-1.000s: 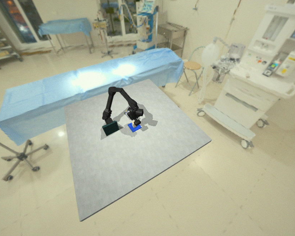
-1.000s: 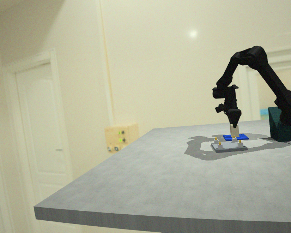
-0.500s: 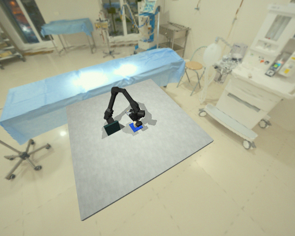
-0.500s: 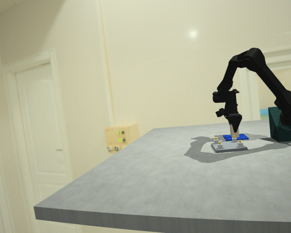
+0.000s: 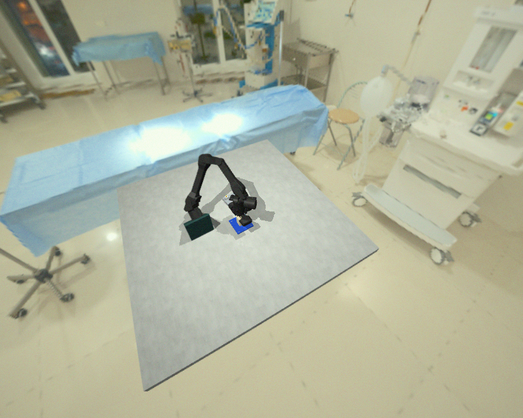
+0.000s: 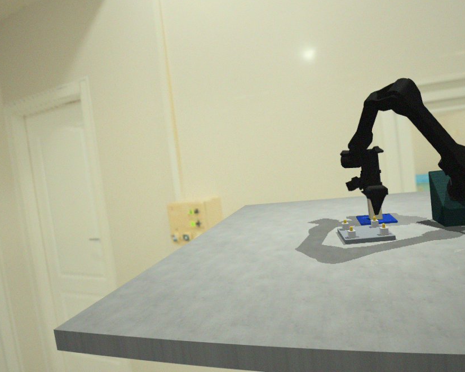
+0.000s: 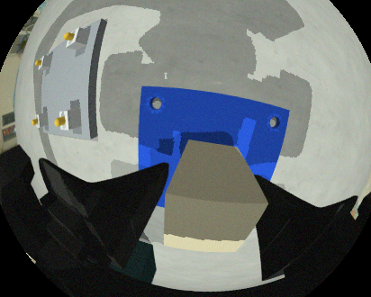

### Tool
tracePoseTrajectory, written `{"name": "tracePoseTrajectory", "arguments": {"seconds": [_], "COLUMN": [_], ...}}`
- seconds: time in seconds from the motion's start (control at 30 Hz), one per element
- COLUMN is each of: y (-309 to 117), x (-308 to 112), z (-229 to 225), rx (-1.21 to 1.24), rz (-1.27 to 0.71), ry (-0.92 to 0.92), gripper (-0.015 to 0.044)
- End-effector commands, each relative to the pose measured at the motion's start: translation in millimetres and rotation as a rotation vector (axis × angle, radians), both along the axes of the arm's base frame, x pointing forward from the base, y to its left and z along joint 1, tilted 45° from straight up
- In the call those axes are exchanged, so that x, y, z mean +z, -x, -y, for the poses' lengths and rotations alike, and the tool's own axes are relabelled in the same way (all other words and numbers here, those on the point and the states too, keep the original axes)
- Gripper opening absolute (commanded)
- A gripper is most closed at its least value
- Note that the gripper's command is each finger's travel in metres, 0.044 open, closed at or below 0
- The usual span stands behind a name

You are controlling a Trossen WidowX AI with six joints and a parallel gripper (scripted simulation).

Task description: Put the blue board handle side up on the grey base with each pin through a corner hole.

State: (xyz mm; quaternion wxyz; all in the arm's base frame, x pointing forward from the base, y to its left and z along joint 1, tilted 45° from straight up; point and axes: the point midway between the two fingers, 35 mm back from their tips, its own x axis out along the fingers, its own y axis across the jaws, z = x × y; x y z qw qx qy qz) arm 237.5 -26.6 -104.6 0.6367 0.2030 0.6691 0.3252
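Note:
The blue board (image 5: 236,228) (image 6: 391,220) (image 7: 212,107) lies flat on the table, with its beige handle (image 5: 238,221) (image 6: 371,208) (image 7: 214,184) standing up. Two corner holes show in the wrist view; the near side of the board is mostly hidden by the handle and fingers. My gripper (image 6: 376,213) (image 7: 211,175) points down over the board, its fingers partly drawn in on either side of the handle. A gap shows by the left finger; contact on the right is unclear. The grey base (image 6: 366,234) (image 7: 68,85) stands beside the board, its four posts and gold pins uncovered.
The grey table (image 5: 224,292) (image 6: 240,289) carries the arm's dark green mounting block (image 5: 199,227) (image 6: 439,198), close to the board. In the top view, the arm partly covers the base. Medical furniture and a blue-draped bed (image 5: 94,158) stand beyond the table.

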Motion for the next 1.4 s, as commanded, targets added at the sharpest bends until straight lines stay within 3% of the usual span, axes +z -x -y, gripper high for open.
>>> {"name": "tracePoseTrajectory", "arguments": {"seconds": [0.0, 0.3, 0.47, 1.37], "y": [1.1, 1.1, -0.3, -8.0], "x": [-0.3, -0.3, 3.5, 51.4], "z": [-1.2, -1.2, 3.2, 50.9], "rx": [-0.005, -0.005, -0.005, -0.005], "rz": [-0.005, -0.005, -0.005, -0.005], "ry": [-0.004, -0.004, -0.003, 0.0], "gripper": [0.0204, 0.0124, 0.0, 0.0]}}
